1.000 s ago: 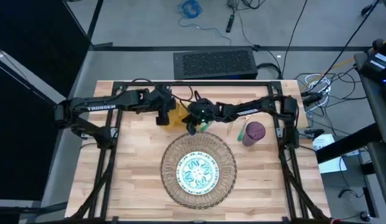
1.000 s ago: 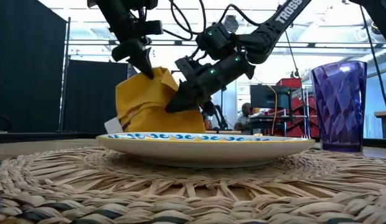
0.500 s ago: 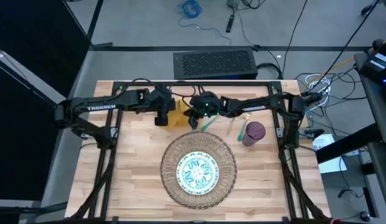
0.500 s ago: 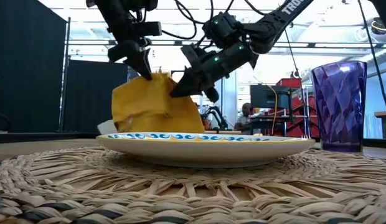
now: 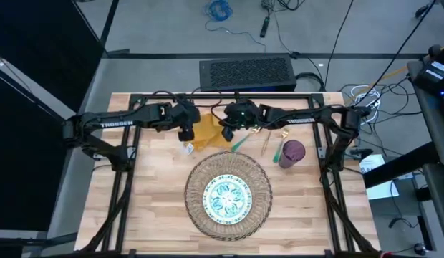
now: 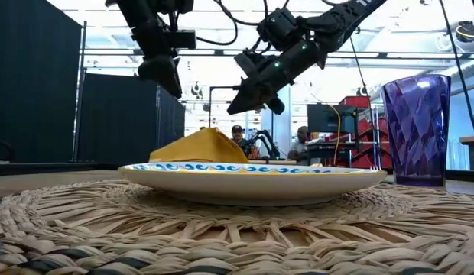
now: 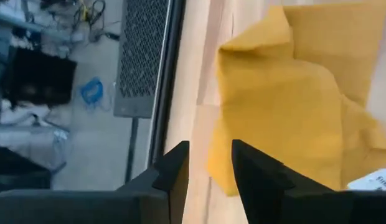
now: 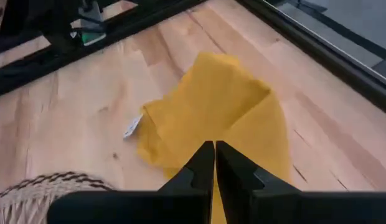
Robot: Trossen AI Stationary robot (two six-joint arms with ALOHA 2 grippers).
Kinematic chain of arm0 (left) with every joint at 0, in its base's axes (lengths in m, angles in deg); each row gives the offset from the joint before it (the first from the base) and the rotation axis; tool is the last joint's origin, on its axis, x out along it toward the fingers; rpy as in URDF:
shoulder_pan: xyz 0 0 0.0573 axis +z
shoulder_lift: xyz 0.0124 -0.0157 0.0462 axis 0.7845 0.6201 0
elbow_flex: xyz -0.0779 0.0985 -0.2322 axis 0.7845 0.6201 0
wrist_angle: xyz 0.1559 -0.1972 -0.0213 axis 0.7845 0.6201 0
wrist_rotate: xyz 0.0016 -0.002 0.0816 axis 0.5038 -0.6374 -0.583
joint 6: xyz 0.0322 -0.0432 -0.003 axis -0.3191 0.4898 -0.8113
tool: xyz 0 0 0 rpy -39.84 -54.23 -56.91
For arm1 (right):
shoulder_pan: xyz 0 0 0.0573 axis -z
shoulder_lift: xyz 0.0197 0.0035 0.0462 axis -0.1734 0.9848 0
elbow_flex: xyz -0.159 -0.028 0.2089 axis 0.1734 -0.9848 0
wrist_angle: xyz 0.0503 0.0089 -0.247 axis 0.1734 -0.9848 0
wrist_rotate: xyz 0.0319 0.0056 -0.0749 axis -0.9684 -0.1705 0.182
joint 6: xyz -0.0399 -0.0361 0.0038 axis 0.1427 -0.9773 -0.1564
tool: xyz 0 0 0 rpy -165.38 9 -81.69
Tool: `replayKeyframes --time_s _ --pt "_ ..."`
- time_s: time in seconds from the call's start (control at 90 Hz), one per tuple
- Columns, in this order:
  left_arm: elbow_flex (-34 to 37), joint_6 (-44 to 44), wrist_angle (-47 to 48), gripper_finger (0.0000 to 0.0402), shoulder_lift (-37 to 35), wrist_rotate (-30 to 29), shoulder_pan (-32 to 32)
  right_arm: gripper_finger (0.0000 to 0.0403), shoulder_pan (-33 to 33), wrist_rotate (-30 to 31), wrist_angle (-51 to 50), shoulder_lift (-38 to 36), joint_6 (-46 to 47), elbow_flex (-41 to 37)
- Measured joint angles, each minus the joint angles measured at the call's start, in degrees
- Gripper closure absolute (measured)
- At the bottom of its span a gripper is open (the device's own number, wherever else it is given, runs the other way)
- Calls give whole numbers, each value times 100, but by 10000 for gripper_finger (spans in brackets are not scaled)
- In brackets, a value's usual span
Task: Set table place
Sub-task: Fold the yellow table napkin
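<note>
Light wood plank bench (image 5: pixel 157 208) with black metal frame, seen from above. Round woven straw mat (image 5: pixel 228 196) near the front middle, carrying a small blue-green patterned plate (image 5: pixel 225 198) at its centre. Mustard-yellow napkin (image 5: pixel 207 133) crumpled flat on the bench behind the mat, toward the far edge, a white label showing at its corner (image 5: pixel 187 148). Left pincer (image 5: pixel 185 135) raised just beside the napkin's left edge, fingers (image 7: pixel 174 174) slightly parted, grasping nothing. Right pincer (image 5: pixel 227 134) raised over the napkin's right edge, fingers (image 8: pixel 202 163) nearly pressed together, empty, with only a thin slit between them. Both pincers clear of the cloth in the low view, napkin (image 6: pixel 202 147) lying as a low mound behind the plate (image 6: pixel 252 174). Purple cup (image 5: pixel 291 153) upright on the bench right of the mat. Green-handled cutlery (image 5: pixel 278 151) just beside the cup; further cutlery (image 5: pixel 240 142) between napkin and cup. People (image 6: pixel 301 140) visible in the room beyond.
</note>
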Motion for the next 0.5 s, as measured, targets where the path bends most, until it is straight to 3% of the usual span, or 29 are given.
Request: replayKeyframes --time_s 0.167,0.333,0.5 --pt "73 618 214 294 0 1151 -18 388 -50 -32 -216 -5 -566 0" --pt "243 1180 447 294 -128 1038 -161 319 -229 -31 -135 -5 -1390 -1" --pt "794 1655 -386 294 -1045 976 -451 226 -447 414 -68 -5 -2134 0"
